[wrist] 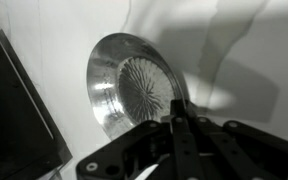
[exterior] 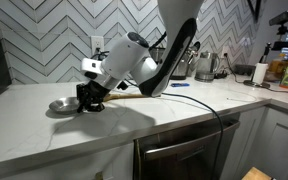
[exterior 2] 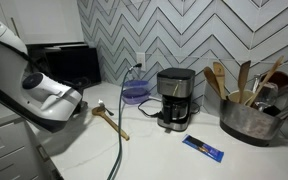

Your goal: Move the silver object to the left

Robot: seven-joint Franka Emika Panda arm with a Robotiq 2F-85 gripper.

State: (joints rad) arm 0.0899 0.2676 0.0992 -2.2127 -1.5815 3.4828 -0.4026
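Note:
The silver object is a small shallow round metal dish (exterior: pixel 60 105) lying on the white counter (exterior: pixel 174 105) near its left end. In the wrist view it (wrist: pixel 132 85) fills the middle, with a ribbed centre. My gripper (exterior: pixel 85 101) is down at the counter against the dish's right side. In the wrist view its fingers (wrist: pixel 175 118) are closed together on the dish's near rim. In an exterior view the white arm (exterior 2: pixel 44 95) hides both the dish and the gripper.
A wooden spoon (exterior 2: pixel 110 119) lies on the counter beside the arm. A purple bowl (exterior 2: pixel 136 92), a coffee maker (exterior 2: pixel 174 98), a blue packet (exterior 2: pixel 202 149) and a pot of utensils (exterior 2: pixel 249 115) stand further along. A dark appliance (wrist: pixel 14 120) lies just beyond the dish.

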